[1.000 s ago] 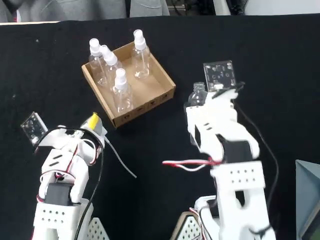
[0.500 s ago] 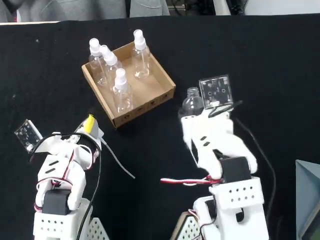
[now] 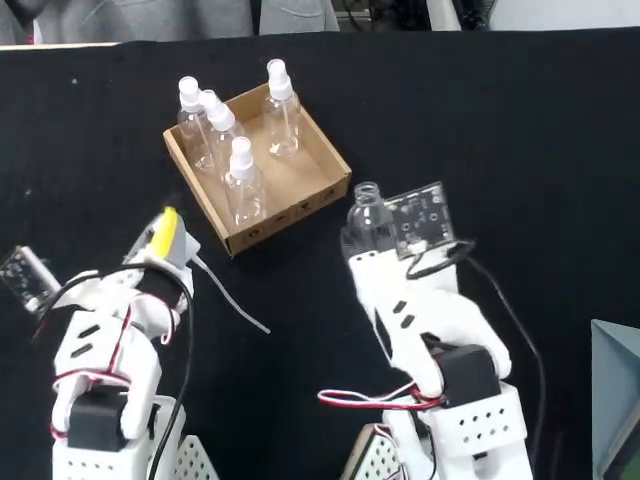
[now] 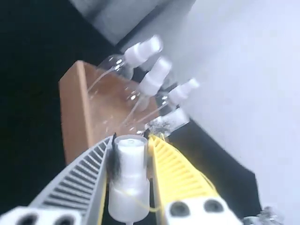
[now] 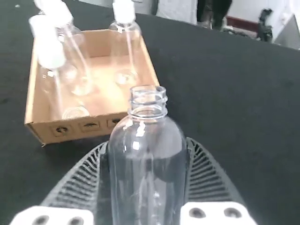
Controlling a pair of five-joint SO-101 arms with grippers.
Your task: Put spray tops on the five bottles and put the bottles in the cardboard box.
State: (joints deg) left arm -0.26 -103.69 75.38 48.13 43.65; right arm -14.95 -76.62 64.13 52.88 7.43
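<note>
My left gripper (image 4: 130, 154) is shut on a white spray top (image 4: 128, 178), whose thin tube (image 3: 232, 300) trails down toward the table in the high view. In that view the gripper (image 3: 170, 240) sits just in front of the cardboard box (image 3: 300, 195). My right gripper (image 5: 149, 154) is shut on a clear uncapped bottle (image 5: 146, 159), held upright; from above, that bottle (image 3: 367, 215) is right of the box's near corner. Inside the box stand several capped bottles (image 3: 243, 180).
The table is covered with black cloth (image 3: 520, 120). A grey object (image 3: 615, 400) sits at the right edge. White perforated arm bases (image 3: 380, 460) lie along the front edge. A red and white cable (image 3: 370, 398) loops beside the right arm.
The right arm has drawn back and left, carrying the open bottle toward the front. The left arm swung left and its gripper with the spray top rose nearly straight up.
</note>
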